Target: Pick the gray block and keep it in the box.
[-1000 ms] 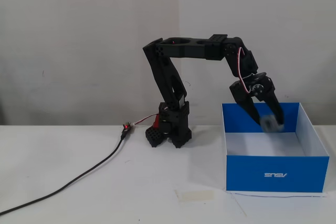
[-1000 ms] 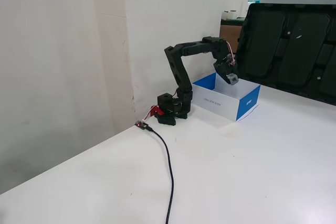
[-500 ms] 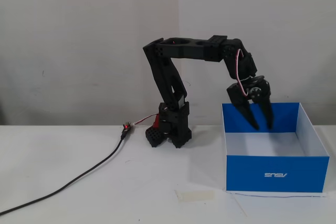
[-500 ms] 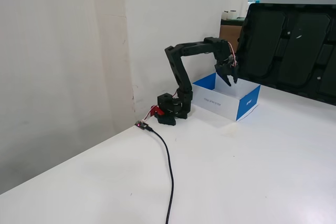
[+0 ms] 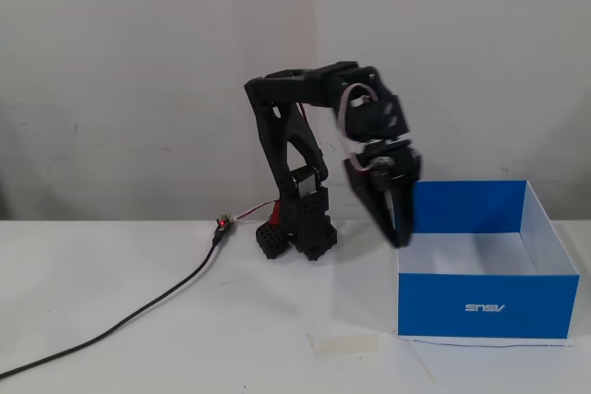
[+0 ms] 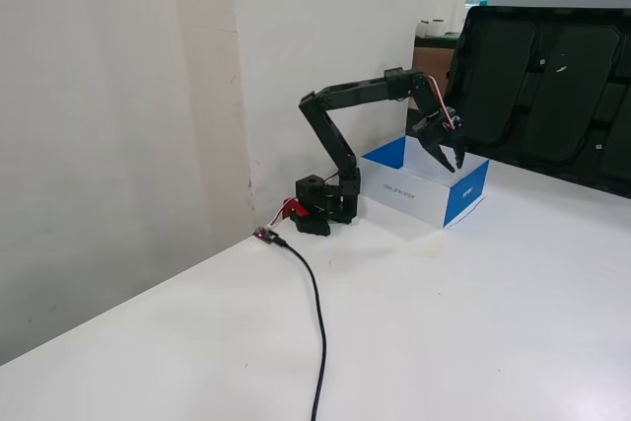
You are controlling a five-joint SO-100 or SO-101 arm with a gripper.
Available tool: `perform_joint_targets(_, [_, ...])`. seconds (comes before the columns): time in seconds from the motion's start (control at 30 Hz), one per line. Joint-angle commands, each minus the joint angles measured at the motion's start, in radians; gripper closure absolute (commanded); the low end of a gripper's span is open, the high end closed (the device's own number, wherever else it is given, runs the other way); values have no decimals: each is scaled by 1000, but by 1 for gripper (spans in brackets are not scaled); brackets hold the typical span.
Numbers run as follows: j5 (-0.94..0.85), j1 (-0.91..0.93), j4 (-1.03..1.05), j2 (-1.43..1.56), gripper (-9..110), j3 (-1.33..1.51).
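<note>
The blue box (image 5: 489,306) with a white inside stands on the white table at the right of a fixed view; it also shows in another fixed view (image 6: 465,196) behind the arm. My black gripper (image 5: 399,237) points down over the box's left wall, fingertips just inside the rim. In the other fixed view the gripper (image 6: 450,163) hangs over the box with its two fingers apart and nothing visible between them. The gray block is not visible in either view.
The arm's base (image 5: 303,223) stands left of the box. A black cable (image 5: 138,306) runs from it across the table to the front left. A strip of tape (image 5: 346,343) lies near the box's front corner. Large black trays (image 6: 552,86) lean behind the box.
</note>
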Motion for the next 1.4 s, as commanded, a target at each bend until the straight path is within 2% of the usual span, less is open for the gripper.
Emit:
perform_joint_targets(0.0, [-26, 186, -15, 74, 101, -9])
perform_joint_targets(0.27, [-44, 505, -140, 106, 101, 106])
perform_joint_targets(0.43, [-48, 600, -281, 236, 101, 321])
perform_joint_targets(0.83, [-29, 647, -512, 643, 101, 830])
perform_joint_targets(1.07, [-9, 644, -503, 884, 101, 988])
perform_joint_targets(1.37, [48, 653, -354, 1262, 101, 1155])
